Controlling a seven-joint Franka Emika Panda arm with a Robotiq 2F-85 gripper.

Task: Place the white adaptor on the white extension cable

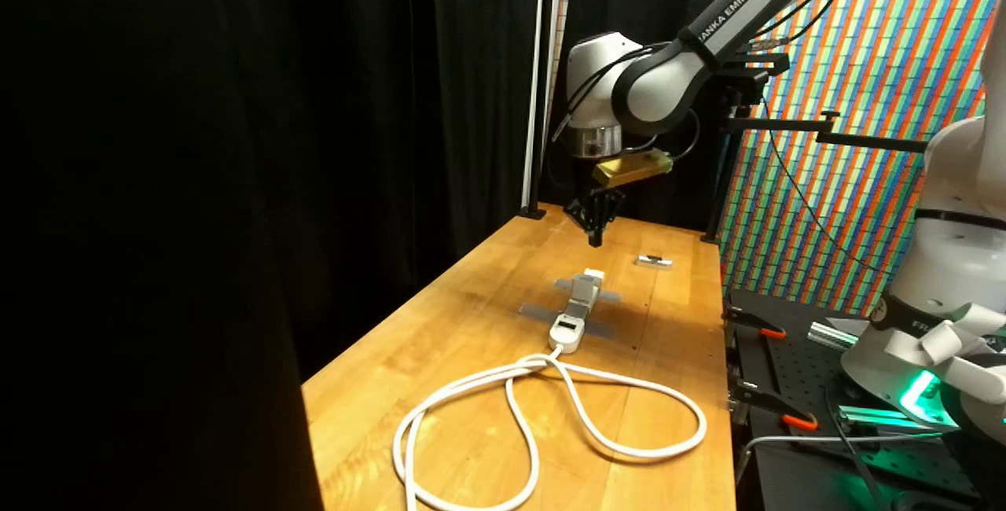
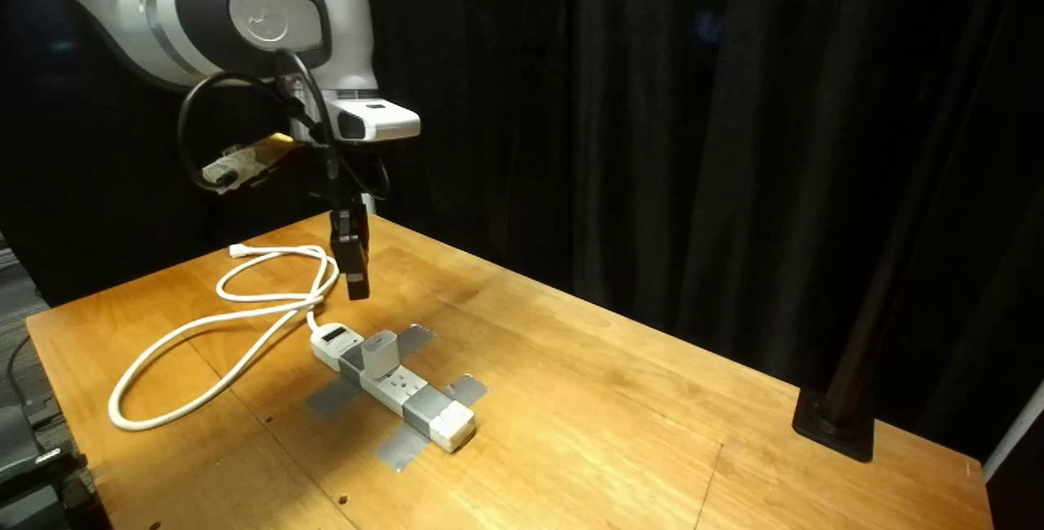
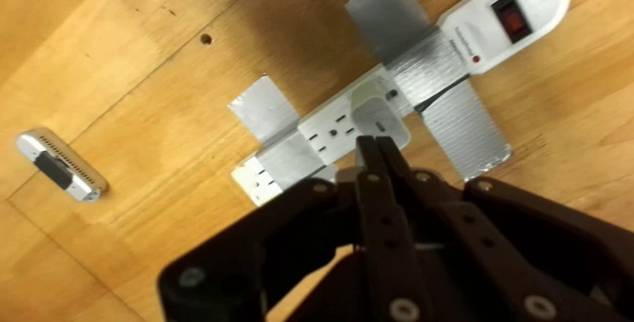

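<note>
The white adaptor (image 2: 380,355) stands upright on the socket block (image 3: 322,125) of the white extension cable (image 2: 400,386), below the pincer (image 3: 377,139) and apart from it. The pincer hangs over the table (image 2: 612,432) clenched, its fingertips together; in the wrist view they cover a little of the adaptor's nearer edge. Beneath the pincer, grey tape (image 3: 267,106) crosses the block on both sides of the adaptor, and an outlet (image 3: 333,133) shows beside it. Left of the pincer in that view, well apart, lies a small silver device (image 3: 79,168) with a dark piece (image 3: 53,169) on it. In an exterior view the cord's loops (image 1: 648,454) spread on the pincer's near side, and orange-tipped clamps (image 1: 774,333) sit by the table's edge, to its right.
</note>
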